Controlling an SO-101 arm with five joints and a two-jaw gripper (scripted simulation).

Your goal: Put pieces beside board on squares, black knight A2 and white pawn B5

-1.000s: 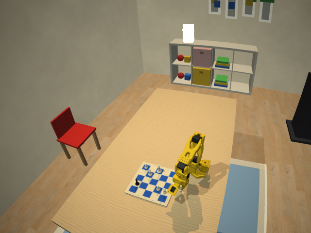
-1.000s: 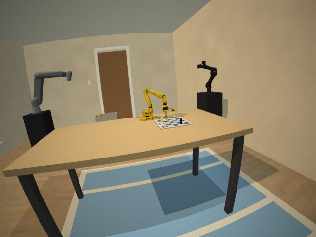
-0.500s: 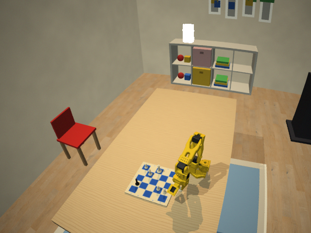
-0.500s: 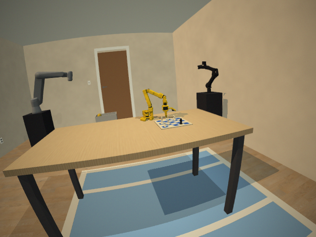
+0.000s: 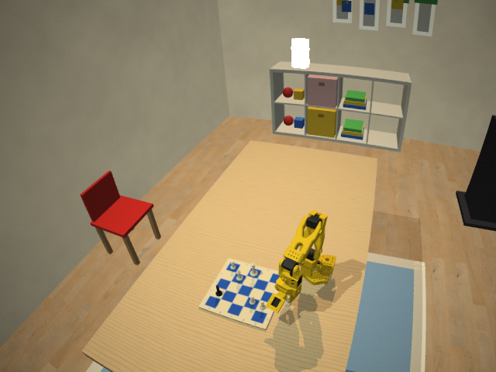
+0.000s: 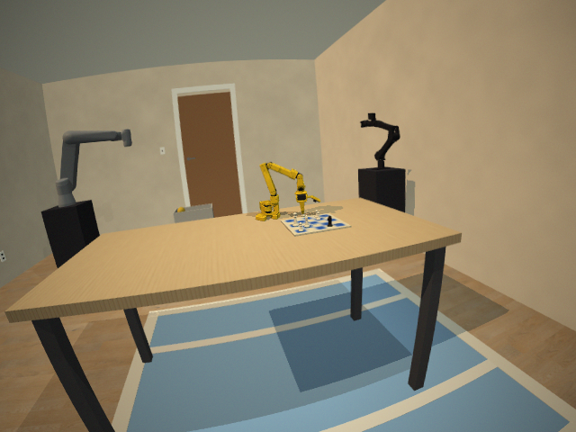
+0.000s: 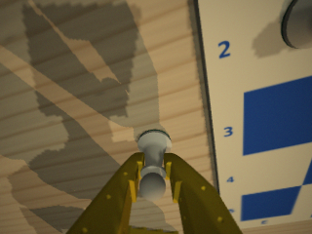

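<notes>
1. At the far left of the top view, a red chair with a flat seat, a slab back and plain brown legs stands on the plank floor, well apart from the table.
2. The table is a long rectangle of pale wood with fine parallel grain lines; in the exterior view it rests on dark square legs.
3. The black knight stands upright on the board's left side, a small dark piece on a round foot; which square it occupies cannot be read.
4. The board is a thin cream square with glossy blue checks and blue edge numerals; several white pieces stand on it.
5. The white pawn has a smooth, rounded head, a narrow neck and a flared round base. It sits over bare table wood just beside the board's numbered edge, level with the numeral 3, apart from the board.
6. The gripper, made of yellow angular plastic with small rivet dots, is closed almost fully on the pawn: its jaws press the piece from both sides at the neck and head, the base showing beyond the tips.
7. Right of the board, the arm's yellow perforated base sits on the table.
</notes>
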